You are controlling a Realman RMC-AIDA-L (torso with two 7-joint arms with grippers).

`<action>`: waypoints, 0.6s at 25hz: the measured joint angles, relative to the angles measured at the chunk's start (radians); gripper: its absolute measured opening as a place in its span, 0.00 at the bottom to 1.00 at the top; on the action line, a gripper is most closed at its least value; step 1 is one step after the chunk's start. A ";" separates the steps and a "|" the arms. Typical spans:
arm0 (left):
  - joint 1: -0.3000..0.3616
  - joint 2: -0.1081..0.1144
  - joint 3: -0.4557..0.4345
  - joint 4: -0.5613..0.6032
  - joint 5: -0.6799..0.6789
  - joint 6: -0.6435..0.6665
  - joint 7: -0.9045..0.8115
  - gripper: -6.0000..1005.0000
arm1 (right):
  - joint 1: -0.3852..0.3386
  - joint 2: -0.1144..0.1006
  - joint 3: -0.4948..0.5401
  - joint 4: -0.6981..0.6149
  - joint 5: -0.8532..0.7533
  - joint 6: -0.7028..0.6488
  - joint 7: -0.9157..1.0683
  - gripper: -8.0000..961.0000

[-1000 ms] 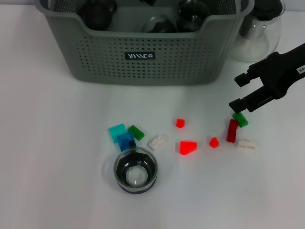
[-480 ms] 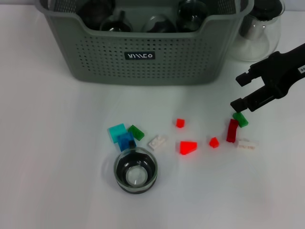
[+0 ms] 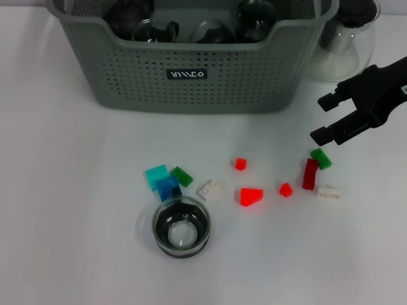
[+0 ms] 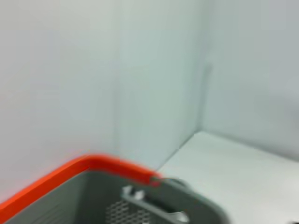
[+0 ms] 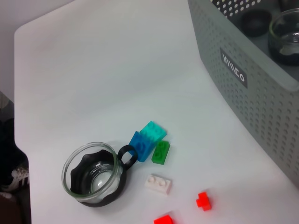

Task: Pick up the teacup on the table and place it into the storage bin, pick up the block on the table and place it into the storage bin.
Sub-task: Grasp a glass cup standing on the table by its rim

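Right claw [image 3: 322, 117] above upright red block [image 3: 310, 174]

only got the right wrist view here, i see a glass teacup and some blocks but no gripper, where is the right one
Observer: In the head view the right gripper hangs above the small green block at the right end of the scatter, fingers open, holding nothing.
Operator: anything else over there i cant see
Observer: Yes. A tall red block stands beside that green one, touching it, with a flat white block lying just in front.
Operator: whats right of the bin
Observer: A clear glass teapot stands on the white table beside the grey-green perforated storage bin.
Operator: and the left arm
Observer: It is not in the head view; its wrist camera shows only an orange-rimmed grey container near a wall.
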 joint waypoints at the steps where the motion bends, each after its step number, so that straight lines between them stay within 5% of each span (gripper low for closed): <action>1: 0.022 -0.008 -0.017 0.033 -0.035 0.041 0.027 0.71 | 0.001 0.000 0.001 -0.001 0.000 0.000 0.002 0.95; 10: 0.132 -0.028 -0.027 0.140 -0.125 0.409 0.174 0.70 | 0.005 0.001 0.025 -0.001 0.000 0.003 0.010 0.95; 15: 0.177 -0.029 0.018 0.118 -0.107 0.473 0.248 0.70 | 0.009 0.007 0.041 -0.001 0.000 0.003 0.014 0.95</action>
